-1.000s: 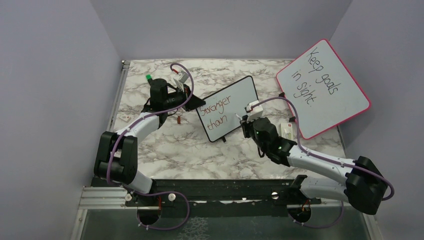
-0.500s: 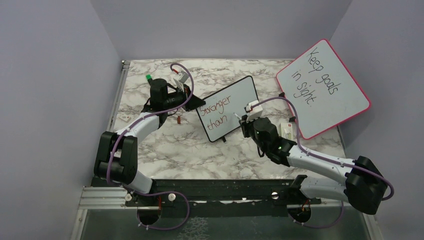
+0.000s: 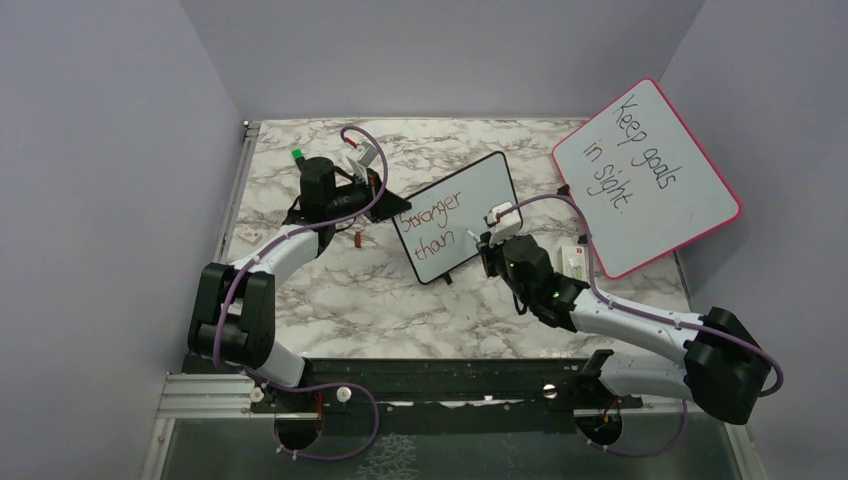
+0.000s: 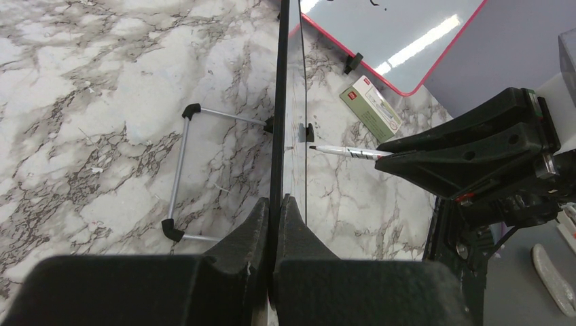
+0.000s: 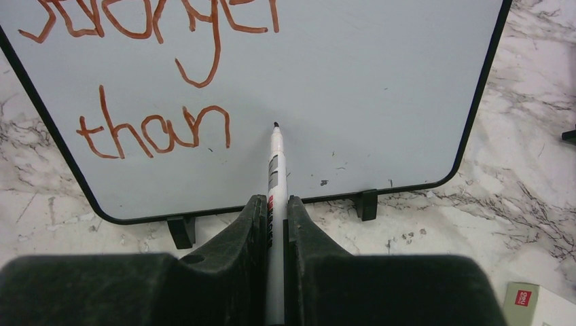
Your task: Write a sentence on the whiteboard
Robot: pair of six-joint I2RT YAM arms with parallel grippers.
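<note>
The whiteboard (image 3: 470,205), black-framed, stands tilted mid-table on little black feet. The sentence (image 3: 432,222) reads "Stronger than" in reddish-brown, in two lines (image 5: 155,129). My left gripper (image 3: 388,205) is shut on the board's left edge; in the left wrist view the frame (image 4: 278,102) runs edge-on between the fingers (image 4: 276,204). My right gripper (image 5: 274,204) is shut on a white marker (image 5: 275,170). The marker's tip sits at the board's surface just right of "than". The left wrist view shows the marker (image 4: 346,151) reaching the board from the right.
A larger pink-framed board (image 3: 645,175) with black handwriting leans at the back right. A small white and green box (image 3: 577,262) lies beside the right arm. A small red cap (image 3: 358,239) lies left of the whiteboard. The board's wire stand (image 4: 180,176) rests behind it.
My right gripper has shifted slightly left with the marker, closer in on the board. The left arm and the whiteboard have not moved.
</note>
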